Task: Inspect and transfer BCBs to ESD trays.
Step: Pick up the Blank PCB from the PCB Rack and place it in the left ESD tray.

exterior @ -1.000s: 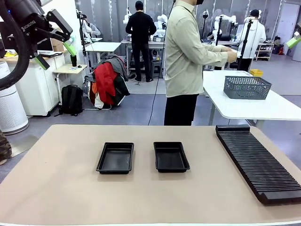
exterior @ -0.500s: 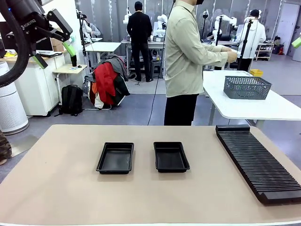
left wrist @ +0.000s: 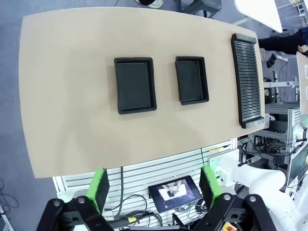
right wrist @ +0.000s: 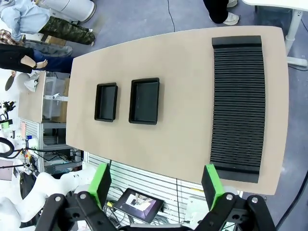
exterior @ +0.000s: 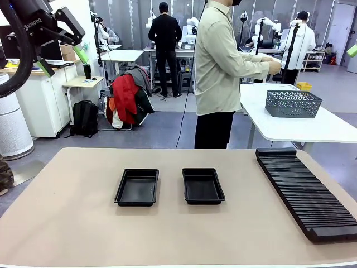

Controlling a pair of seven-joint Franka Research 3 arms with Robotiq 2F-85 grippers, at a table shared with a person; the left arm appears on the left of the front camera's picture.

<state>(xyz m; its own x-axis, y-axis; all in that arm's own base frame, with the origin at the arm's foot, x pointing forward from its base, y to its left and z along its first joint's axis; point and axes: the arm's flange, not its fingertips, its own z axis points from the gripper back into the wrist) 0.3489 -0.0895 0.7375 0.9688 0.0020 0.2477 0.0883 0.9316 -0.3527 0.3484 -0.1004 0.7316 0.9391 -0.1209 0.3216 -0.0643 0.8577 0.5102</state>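
Two black ESD trays lie side by side mid-table, the left one [exterior: 136, 187] and the right one [exterior: 203, 185], both with bare floors. From high above they appear again in the left wrist view [left wrist: 135, 85] [left wrist: 192, 80] and the right wrist view [right wrist: 106, 102] [right wrist: 145, 101]. No BCBs are in view. My left gripper [exterior: 63, 60] hangs high at the top left, open with nothing in it, well above the table [left wrist: 155, 186]. My right gripper [right wrist: 156, 184] is open and holds nothing, also far above the table; one of its green fingertips [exterior: 352, 50] pokes in at the right edge.
A long black ribbed rack [exterior: 305, 192] lies along the right side of the tan table [exterior: 67, 223]. A person in a pale shirt [exterior: 220, 61] stands at the far edge, turned toward a white side table with a grey mesh basket [exterior: 293, 103].
My left gripper has drifted slightly up and left. The right gripper's green tip has slid a little farther toward the right edge. Trays, rack and person stay as they were.
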